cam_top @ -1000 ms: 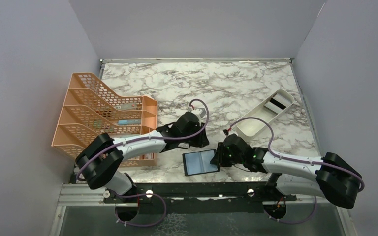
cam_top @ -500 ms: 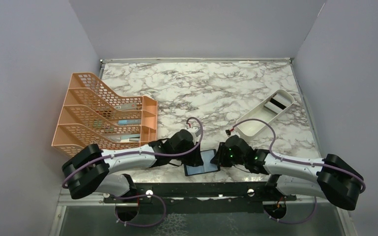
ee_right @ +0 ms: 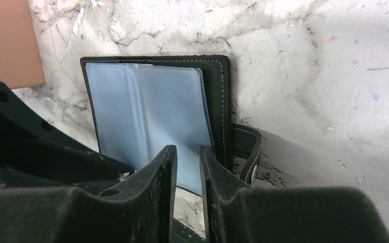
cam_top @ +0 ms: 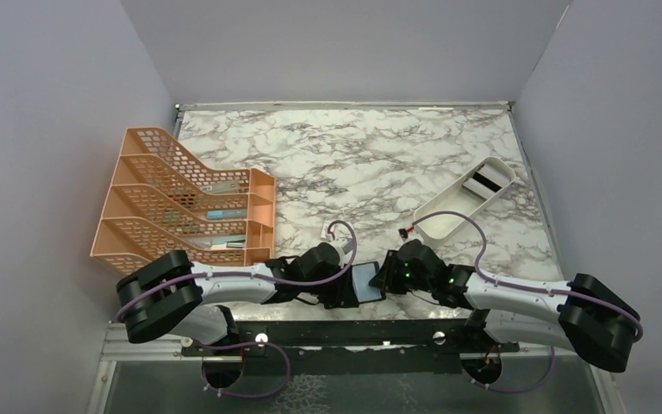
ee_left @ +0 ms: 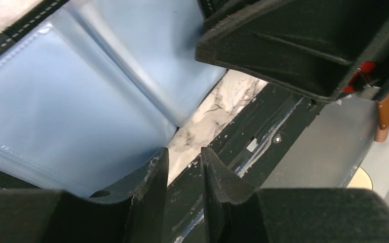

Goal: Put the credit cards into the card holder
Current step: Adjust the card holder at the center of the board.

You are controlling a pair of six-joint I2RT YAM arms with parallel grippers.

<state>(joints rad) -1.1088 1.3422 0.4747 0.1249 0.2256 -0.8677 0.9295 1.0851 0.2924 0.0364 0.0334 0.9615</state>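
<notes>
Both arms lay low along the near edge of the worktop [cam_top: 379,164], meeting at the open holder [cam_top: 364,281]. My right hand [ee_right: 187,150] pinched its blue-lined flap. My left hand [ee_left: 183,153] hung over the holder's near corner, fingers slightly apart, gripping nothing.

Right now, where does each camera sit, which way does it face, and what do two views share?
Top external: above, behind the bases, looking down on the marble table; both arms, left hand and right hand show.
Left wrist: on the left arm, looking along its fingers at the blue-lined card holder and table edge.
Right wrist: on the right arm, looking past its fingers at the open card holder.
Shared: all show the card holder; each wrist view catches the other arm.
</notes>
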